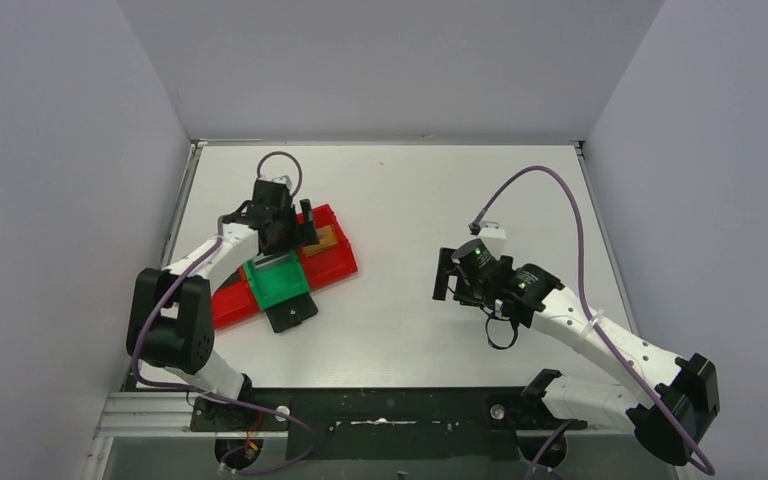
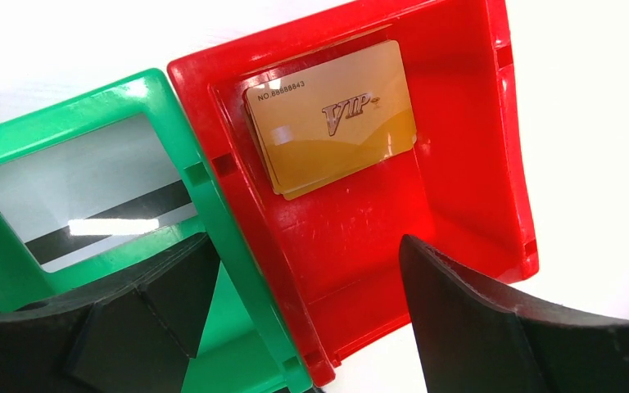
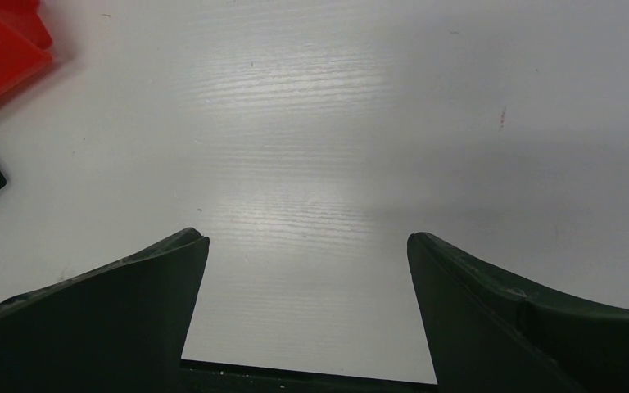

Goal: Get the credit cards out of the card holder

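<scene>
Gold card [image 2: 332, 131]: shiny tan face, raised "VIP" lettering, a number line near one corner. It lies flat in the far-right red bin [image 2: 459, 205], close to the bin's far wall. More gold edges stick out under it, so at least one extra card; exact count unclear.

Silver-grey card [image 2: 90, 192]: one, pale face with one dark stripe along it, flat in the green bin [image 2: 213, 213] next door.

Card holder [image 1: 291, 315]: one, small, flat, black, on the worktop [image 1: 410, 200] just beside the near side of the green bin. A dark corner of it also shows at the left edge of the right wrist view.

Bins: three in a touching row, red, green, red, slanting from near left to far right on the left half of the worktop. The second red bin [image 1: 228, 305] is at the near-left end.

Left fingers [image 2: 156, 303]: spread wide, released, nothing between them, above the wall where the green bin and the far-right red bin meet.

Right fingers [image 3: 131, 303]: spread wide, released, holding nothing, over plain worktop right of centre, well apart from the bins.
</scene>
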Controlling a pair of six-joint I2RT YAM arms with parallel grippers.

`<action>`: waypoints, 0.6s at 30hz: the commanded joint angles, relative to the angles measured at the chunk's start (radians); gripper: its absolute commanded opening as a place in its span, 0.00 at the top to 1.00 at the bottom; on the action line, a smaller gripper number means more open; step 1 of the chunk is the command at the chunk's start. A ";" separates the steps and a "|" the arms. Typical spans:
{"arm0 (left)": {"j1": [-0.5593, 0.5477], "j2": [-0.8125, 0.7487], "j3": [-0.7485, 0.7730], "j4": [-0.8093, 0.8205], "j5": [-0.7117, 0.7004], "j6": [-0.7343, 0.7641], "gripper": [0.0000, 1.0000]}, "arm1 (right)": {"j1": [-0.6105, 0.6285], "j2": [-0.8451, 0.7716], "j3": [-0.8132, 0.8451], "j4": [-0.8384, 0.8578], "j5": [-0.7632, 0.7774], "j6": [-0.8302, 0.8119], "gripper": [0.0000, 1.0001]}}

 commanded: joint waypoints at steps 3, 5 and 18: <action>-0.083 0.028 0.071 0.080 0.040 -0.050 0.20 | -0.008 -0.033 -0.008 0.010 0.072 0.056 0.02; -0.104 0.042 0.080 0.089 0.037 -0.062 0.21 | -0.008 -0.043 -0.013 0.013 0.070 0.063 0.02; -0.218 0.149 0.187 0.084 0.023 -0.100 0.22 | -0.010 -0.151 -0.072 0.020 0.083 0.109 0.02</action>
